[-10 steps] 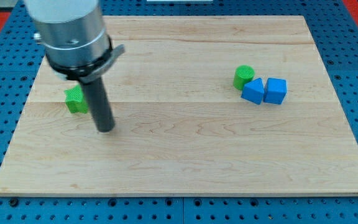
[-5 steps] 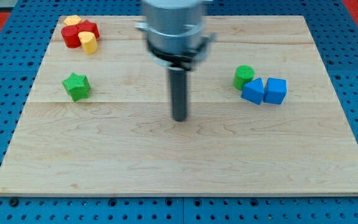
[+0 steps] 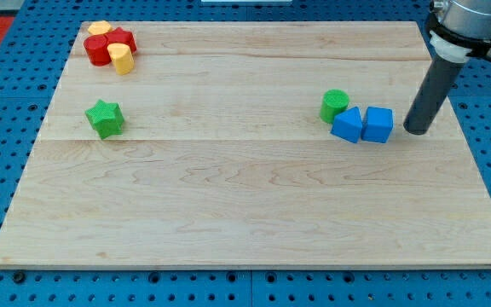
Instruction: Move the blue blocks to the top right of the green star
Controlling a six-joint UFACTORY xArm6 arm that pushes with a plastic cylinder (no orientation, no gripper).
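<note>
Tip (image 3: 416, 130) just right of blue blocks (image 3: 363, 124), green star (image 3: 104, 118) far left, no jaws, no writing.

text: none legible | labels: none | blocks, wooden board (image 3: 245, 213): seemingly unmarked | numbers: none

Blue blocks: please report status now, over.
My tip just right of the blue cube, small gap. Both blue blocks touching, far right of the green star. Green cylinder against their upper left.
</note>
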